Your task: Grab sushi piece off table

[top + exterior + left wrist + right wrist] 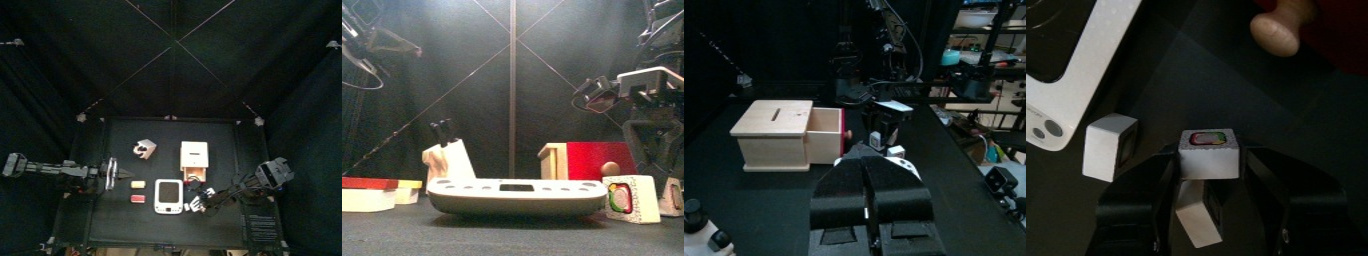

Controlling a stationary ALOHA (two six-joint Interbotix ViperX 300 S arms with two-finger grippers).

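Observation:
A sushi piece (1211, 152), a white block with a green and red centre, stands on the black table (134, 128) between the jaws of my right gripper (1211, 168). The jaws are open and sit close on both sides of it; no squeeze shows. Seen from the front, the same sushi piece (629, 197) rests on the table at the right, under the right gripper (652, 165). Two more white pieces lie close by: one (1112, 145) beside a jaw, another (1197, 215) lower between the jaws. My left gripper (871, 160) hovers shut at the table's left side, holding nothing.
A white flat device (167, 195) lies just left of the right gripper. Behind it stand a wooden box (197, 153) with a red drawer (603, 158) and a knobbed front, and a pale knife block (449, 160). Red and yellow blocks (372, 190) lie front left.

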